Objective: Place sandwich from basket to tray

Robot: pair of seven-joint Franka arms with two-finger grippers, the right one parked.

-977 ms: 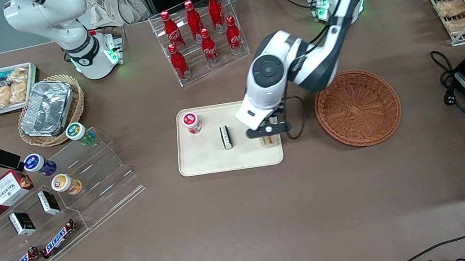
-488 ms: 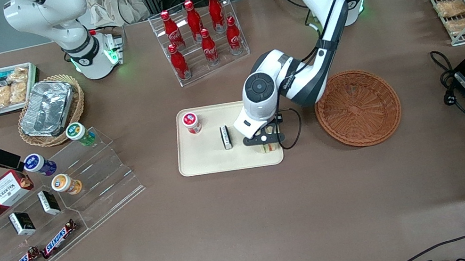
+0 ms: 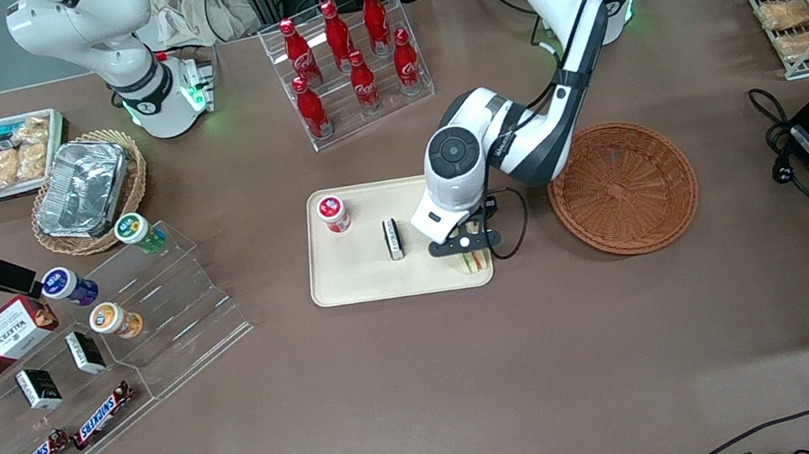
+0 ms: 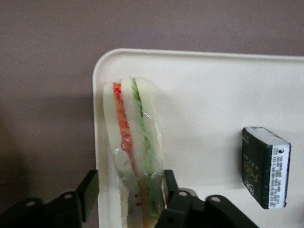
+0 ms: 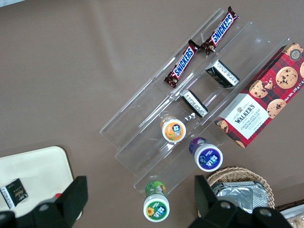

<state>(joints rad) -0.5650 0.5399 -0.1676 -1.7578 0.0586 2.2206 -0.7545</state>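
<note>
Your gripper (image 4: 127, 194) is standing with fingers apart around the sandwich (image 4: 134, 156), which is resting on the tray (image 3: 365, 284), basket (image 3: 622, 187) emptied; only withdrawal is remaining.

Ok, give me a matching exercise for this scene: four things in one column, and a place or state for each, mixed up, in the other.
Things:
1. sandwich
2. basket
3. small black box
4. hand

Places or states:
A. holds nothing, beside the tray
B. on the tray, between the red-lidded jar and the sandwich
C. open, a finger on each side of the sandwich
D. standing on edge at the tray's corner nearest the basket

Pairs: 1-D, 2-A, 3-B, 4-C
</note>
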